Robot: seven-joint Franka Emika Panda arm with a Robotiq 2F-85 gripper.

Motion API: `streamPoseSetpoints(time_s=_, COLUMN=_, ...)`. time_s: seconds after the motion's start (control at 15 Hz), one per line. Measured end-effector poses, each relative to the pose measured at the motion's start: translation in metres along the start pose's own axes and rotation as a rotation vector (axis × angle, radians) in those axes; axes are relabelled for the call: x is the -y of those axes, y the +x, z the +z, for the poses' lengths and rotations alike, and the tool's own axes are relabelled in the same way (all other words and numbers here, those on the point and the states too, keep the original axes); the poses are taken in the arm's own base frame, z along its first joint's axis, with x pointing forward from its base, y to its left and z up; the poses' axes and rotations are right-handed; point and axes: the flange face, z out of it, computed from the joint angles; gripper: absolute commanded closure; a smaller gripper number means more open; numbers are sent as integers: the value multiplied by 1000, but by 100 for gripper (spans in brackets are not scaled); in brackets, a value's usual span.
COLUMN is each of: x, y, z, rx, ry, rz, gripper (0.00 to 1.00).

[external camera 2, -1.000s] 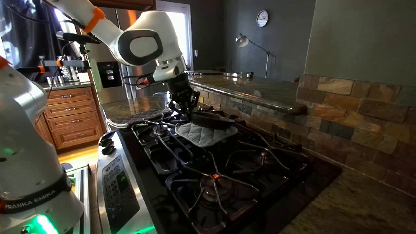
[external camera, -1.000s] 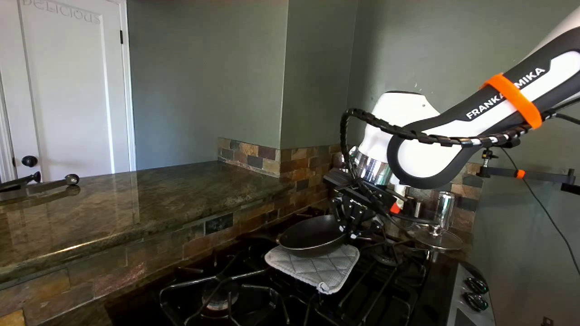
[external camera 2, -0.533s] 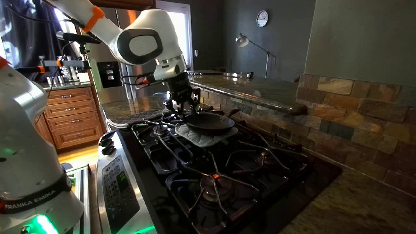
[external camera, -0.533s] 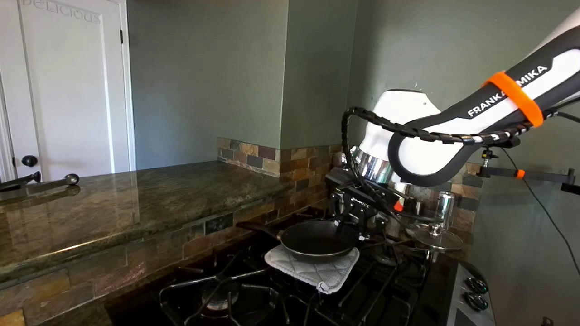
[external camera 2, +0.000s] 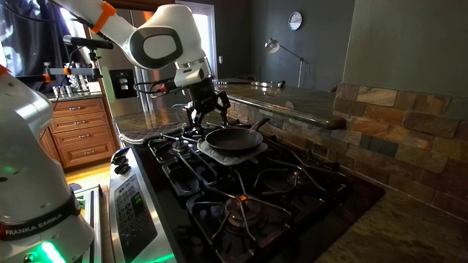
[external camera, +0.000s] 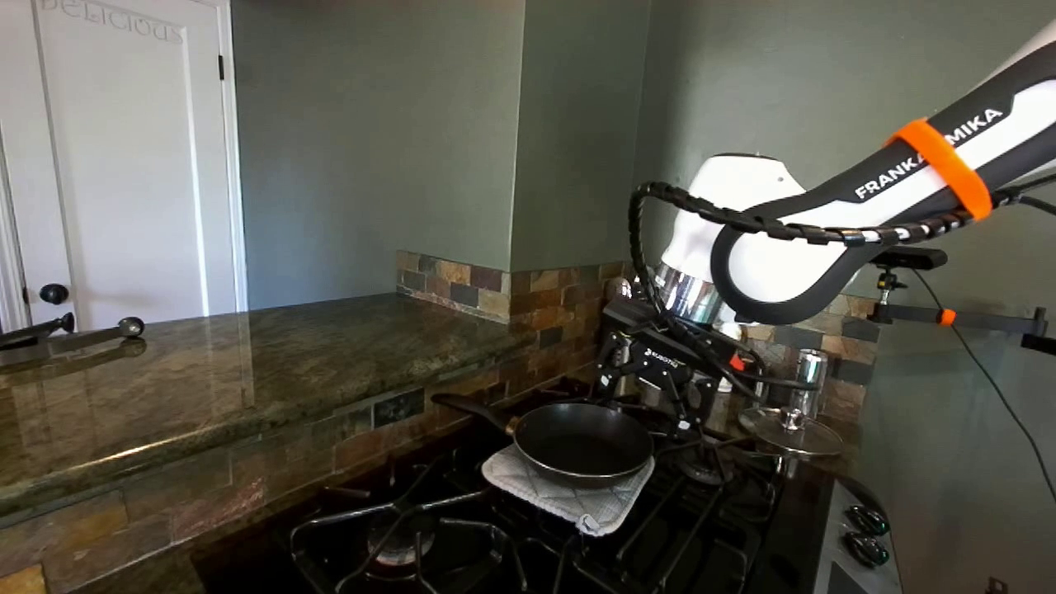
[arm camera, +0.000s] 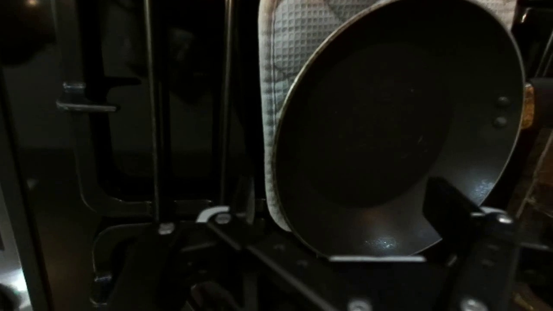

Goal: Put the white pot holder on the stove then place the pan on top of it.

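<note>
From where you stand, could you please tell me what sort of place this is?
Most likely a home kitchen: it has a black gas stove, a dark frying pan and, in an exterior view, a set of wooden drawers.

DELICIOUS (external camera: 111, 21) on door (external camera: 124, 181), FRANKA EMIKA (external camera 2: 34, 224) on robot base (external camera 2: 38, 201), partly covered on arm (external camera: 767, 268), ROBOTIQ (external camera: 661, 358) on jaws

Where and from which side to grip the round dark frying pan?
Probably the slender dark handle of the pan, from above, jaws across it: it slopes up and outward toward the multicoloured stone-tile wall, its top uncovered.
</note>
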Motion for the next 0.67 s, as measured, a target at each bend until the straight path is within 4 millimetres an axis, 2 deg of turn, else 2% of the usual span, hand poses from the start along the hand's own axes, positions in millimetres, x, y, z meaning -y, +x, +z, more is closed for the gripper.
streamPoseSetpoints(time_s=0.27, x=6, y=25, z=-17, rx=27, ry=-12, rz=-116, gripper=0)
streamPoseSetpoints(time_s=0.67, x=15, y=79, z=-49, rx=60, ry=-28, rz=-441, gripper=0)
